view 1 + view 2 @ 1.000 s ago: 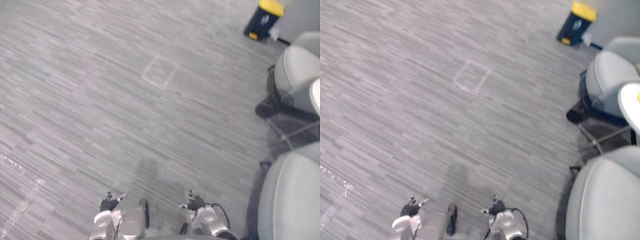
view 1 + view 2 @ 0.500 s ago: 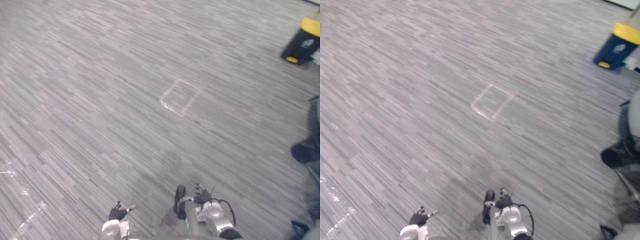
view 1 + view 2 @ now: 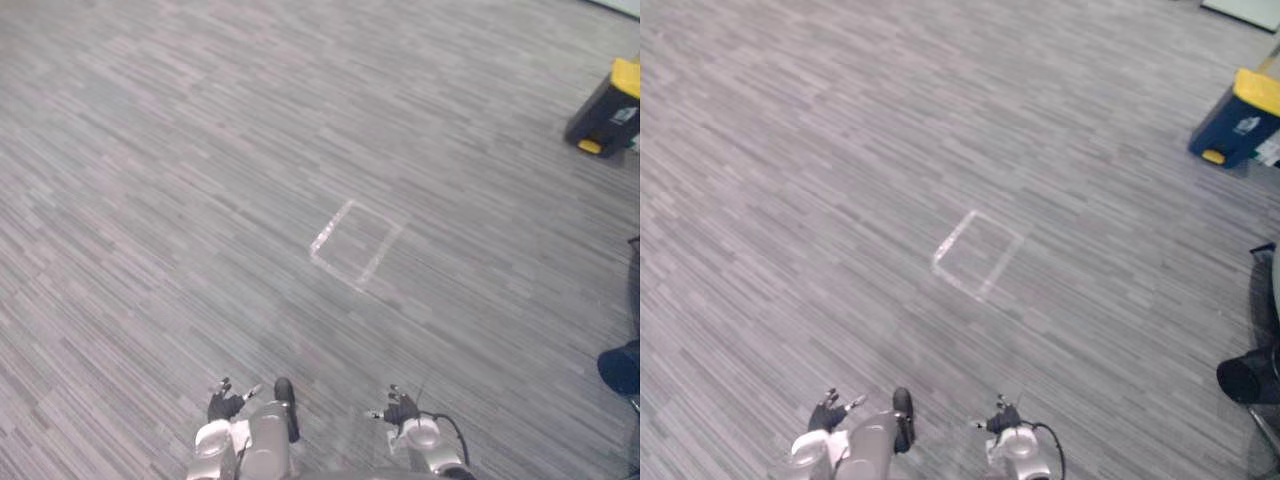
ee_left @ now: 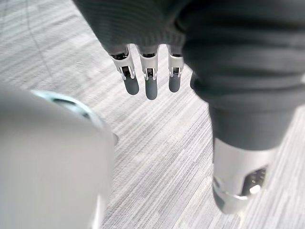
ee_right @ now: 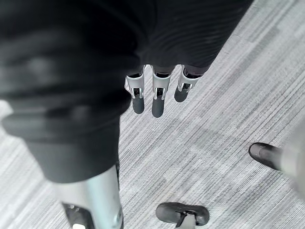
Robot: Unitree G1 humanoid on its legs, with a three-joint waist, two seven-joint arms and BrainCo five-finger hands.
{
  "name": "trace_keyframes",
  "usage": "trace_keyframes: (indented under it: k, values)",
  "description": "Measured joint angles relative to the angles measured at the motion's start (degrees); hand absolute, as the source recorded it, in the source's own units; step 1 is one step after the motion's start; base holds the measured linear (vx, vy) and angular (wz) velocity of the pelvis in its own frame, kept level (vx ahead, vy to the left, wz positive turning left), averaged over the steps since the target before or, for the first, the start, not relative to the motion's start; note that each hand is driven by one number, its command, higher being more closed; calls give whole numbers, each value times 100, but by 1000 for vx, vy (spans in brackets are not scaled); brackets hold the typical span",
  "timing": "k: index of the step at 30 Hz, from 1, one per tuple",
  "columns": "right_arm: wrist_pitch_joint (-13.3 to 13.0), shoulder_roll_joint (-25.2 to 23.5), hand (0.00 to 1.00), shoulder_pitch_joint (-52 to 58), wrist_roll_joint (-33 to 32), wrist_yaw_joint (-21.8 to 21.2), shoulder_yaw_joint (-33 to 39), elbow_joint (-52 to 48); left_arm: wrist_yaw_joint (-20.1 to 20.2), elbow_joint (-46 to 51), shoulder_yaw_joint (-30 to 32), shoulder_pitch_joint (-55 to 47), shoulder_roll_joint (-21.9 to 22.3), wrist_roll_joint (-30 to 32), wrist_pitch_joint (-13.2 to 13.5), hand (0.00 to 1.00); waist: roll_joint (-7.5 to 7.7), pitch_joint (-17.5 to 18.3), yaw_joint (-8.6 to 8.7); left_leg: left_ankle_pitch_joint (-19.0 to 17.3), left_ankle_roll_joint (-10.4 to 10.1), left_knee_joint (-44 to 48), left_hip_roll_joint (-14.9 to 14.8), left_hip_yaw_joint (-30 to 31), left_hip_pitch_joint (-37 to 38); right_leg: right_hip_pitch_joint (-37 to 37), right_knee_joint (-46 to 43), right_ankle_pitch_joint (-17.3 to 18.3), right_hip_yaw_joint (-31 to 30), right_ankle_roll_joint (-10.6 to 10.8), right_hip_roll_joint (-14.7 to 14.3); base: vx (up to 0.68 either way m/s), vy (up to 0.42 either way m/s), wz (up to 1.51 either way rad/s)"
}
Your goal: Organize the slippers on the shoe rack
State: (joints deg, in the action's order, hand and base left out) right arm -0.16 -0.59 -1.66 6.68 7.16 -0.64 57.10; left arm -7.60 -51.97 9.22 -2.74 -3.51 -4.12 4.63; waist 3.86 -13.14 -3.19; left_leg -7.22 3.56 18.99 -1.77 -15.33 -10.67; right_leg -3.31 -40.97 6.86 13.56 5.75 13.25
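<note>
Both hands are empty. My left hand (image 3: 221, 405) hangs low at 7 o'clock in the head view. Its fingers (image 4: 150, 87) are straight and relaxed, with bare floor (image 3: 180, 200) past them. My right hand (image 3: 400, 408) hangs at 5 o'clock. Its fingers (image 5: 157, 104) are the same: loose, slightly apart, gripping nothing.

The relation that matters is the bearing from hand to slippers, and I can't tell it. I also can't tell where the shoe rack lies from here, so slipper long axis and nearer arm are both open. My left hand sits higher than my right, but neither has an edge yet.

Landmarks to steer by:
- Taped square outline (image 3: 356, 245) on the floor at 12 o'clock, a touch right of centre. It is well ahead of both hands and closer to my right hand's line than my left's.
- Dark bin with a yellow lid (image 3: 611, 105) far off at 2 o'clock.
- Dark rounded object (image 3: 621, 368) cut by the frame edge at 3 o'clock. I can't tell what it is.

My read is that this is the search and approach phase, and sorting hasn't started. The next move is probably a turn or a walk to bring the rack into sight, not a reach. Keeping the fingers slack until a slipper's heel-to-toe line is readable looks right, then I can pick the arm on its side.
</note>
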Motion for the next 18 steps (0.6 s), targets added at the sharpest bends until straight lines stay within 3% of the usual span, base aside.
trace_keyframes:
  k: [1, 3, 5, 7, 9, 10, 12, 13, 14, 15, 16, 18]
  values:
    - [-3, 12, 0, -41, -1, -17, 15, 8, -5, -100, -28, -23, -33, 7, -40, 0, -10, -26, 10, -280, 54, -98, 122, 44, 601, 520, -1580, -14, -81, -124, 223, 646, 197, 19]
    - [-23, 11, 0, -71, 0, -39, -14, 2, -7, -120, -59, -85, -14, 10, -41, 0, -104, -45, 32, -395, 53, -388, 145, 61, 1168, 933, -2103, 146, -82, -266, 170, 574, 122, 5]
    - [-70, 4, 0, -141, 0, -58, -33, -51, -5, -199, -150, -127, -12, 9, -40, 0, -169, -31, 68, -422, 44, -836, 143, 85, 1738, 1551, -1798, 446, 195, -434, 81, 489, 60, 7]
    - [-87, 25, 0, -204, -2, -61, -31, -140, -2, -274, -204, -127, -10, 46, -41, 0, -187, -46, 180, -421, 43, -1121, 102, 132, 2126, 1955, -538, 598, 500, -425, -80, 461, 1, 25]
    - [-88, 44, 0, -238, 3, -63, -31, -173, 1, -285, -273, -130, -6, 80, -40, 0, -222, -55, 305, -467, -35, -1358, 29, 130, 2466, 1970, 1523, 166, 789, -410, -356, 476, -62, 36]
    - [-85, 44, 0, -232, 1, -63, -31, -189, 1, -299, -356, -135, -20, 154, -38, 0, -223, -52, 314, -609, -247, -1495, 22, 128, 2644, 1918, 2563, -255, 901, -376, -519, 487, -88, 34]
    - [-80, 41, 0, -159, 5, -70, -61, -186, 3, -326, -390, -161, -64, 251, -37, 0, -98, 21, 312, -1008, -500, -1552, 111, 184, 2996, 1948, 3063, -549, 783, -512, -630, 548, -138, 29]
    - [-80, 92, 0, -146, 7, -78, -63, -215, 9, -356, -410, -192, -35, 299, -41, 0, -133, 81, 321, -1161, -585, -1351, 27, 263, 3076, 1998, 2802, -1001, 516, -851, -740, 601, -168, 24]
    - [-78, 99, 0, -144, 5, -81, -52, -221, 10, -365, -411, -199, -8, 307, -38, 0, -166, 122, 321, -1183, -621, -982, -72, 277, 2989, 2012, 2609, -1047, 507, -875, -757, 601, -218, 27]
    - [-73, 96, 0, -87, 2, -85, 36, -266, 13, -357, -373, -191, 59, 366, -36, 0, -269, 190, 350, -1181, -638, 160, -324, 320, 2537, 1914, 2549, -932, 683, -932, -795, 565, -261, 32]
    - [-59, 115, 0, 7, -4, -87, 56, -468, 16, -319, -319, -141, 156, 418, -39, 0, -455, 199, 391, -1012, -823, 1490, -694, 319, 1949, 1690, 2689, -796, 808, -937, -975, 566, -270, 21]
    - [-15, 130, 0, 139, -18, -83, 38, -660, 21, -180, -28, -206, 350, 422, -38, 0, -768, 194, 319, -49, -847, 3565, -1469, 229, 1101, 1216, 2954, -570, 644, -1193, -1460, 650, -185, -44]
